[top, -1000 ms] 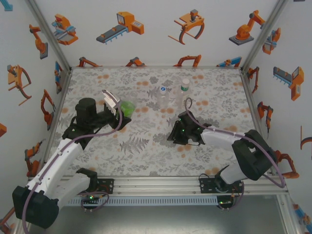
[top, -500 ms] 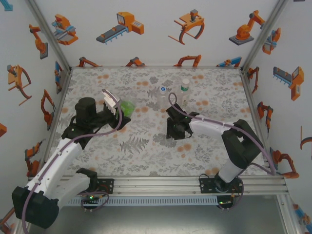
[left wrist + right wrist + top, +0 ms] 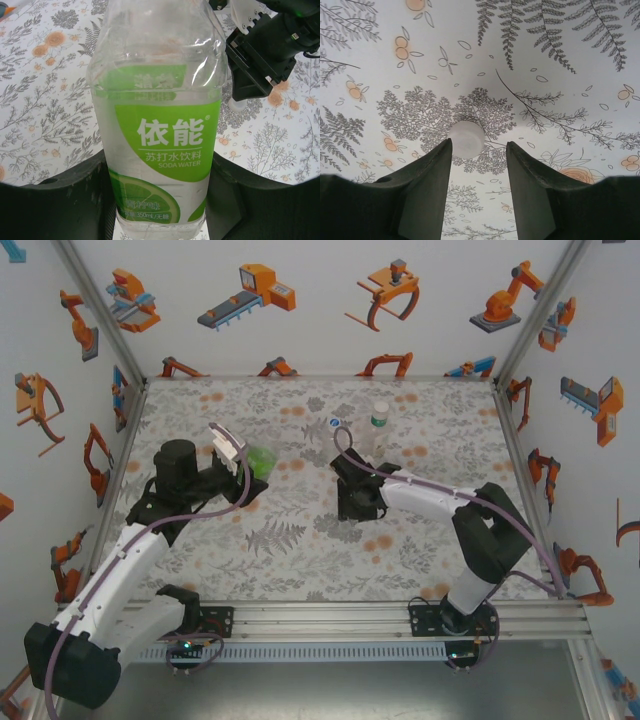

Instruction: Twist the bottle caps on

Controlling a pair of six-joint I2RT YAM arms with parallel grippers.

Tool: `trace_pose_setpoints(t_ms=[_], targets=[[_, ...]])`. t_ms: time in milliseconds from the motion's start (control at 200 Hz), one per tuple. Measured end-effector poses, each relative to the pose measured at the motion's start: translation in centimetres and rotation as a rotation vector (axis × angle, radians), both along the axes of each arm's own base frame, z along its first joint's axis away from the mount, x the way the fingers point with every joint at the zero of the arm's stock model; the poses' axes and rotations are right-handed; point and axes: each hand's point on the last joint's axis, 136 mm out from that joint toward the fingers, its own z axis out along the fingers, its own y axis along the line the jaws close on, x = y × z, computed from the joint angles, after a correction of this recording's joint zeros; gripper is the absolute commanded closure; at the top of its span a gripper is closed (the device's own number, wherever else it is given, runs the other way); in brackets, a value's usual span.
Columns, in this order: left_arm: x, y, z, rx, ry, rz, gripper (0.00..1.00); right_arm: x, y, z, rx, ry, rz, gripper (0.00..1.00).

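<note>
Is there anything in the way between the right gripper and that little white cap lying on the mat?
Nothing visible stands in the way. The white cap lies on the floral mat just ahead of the right gripper. Its jaws are open towards the cap, with only bare mat between.

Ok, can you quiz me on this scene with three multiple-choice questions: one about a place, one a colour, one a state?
1. Where is the loose white cap? A on a bottle neck; B on the mat, just ahead of the right gripper; C on the wall.
2. The label on the held bottle is: A red; B blue; C green.
3. The left gripper is: A open, empty; B shut on the bottle; C lying on the mat.
Answers: 1 B, the right wrist view shows it on the mat by the parted jaws. 2 C, the label is green. 3 B, it grips the bottle from both sides.
</note>
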Motion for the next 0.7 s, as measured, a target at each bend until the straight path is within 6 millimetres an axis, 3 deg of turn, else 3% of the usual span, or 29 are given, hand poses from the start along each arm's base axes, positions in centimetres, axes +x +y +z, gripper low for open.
trace_pose_setpoints(t_ms=[130,270,461,701], targets=[[0.0,0.0,0.0,0.000,0.000,0.000,1.00,0.1,1.1,0.4,-0.005,-0.013,0.024,0.52],[0.0,0.0,0.0,0.000,0.000,0.000,1.00,-0.6,1.6,-0.5,-0.033,0.005,0.047,0.52],[0.0,0.0,0.0,0.000,0.001,0.000,1.00,-1.2,1.5,-2.2,-0.072,0.039,0.058,0.53],[0.0,0.0,-0.1,0.001,0.004,0.000,1.00,-1.3,1.6,-2.5,-0.087,0.039,0.068,0.55]])
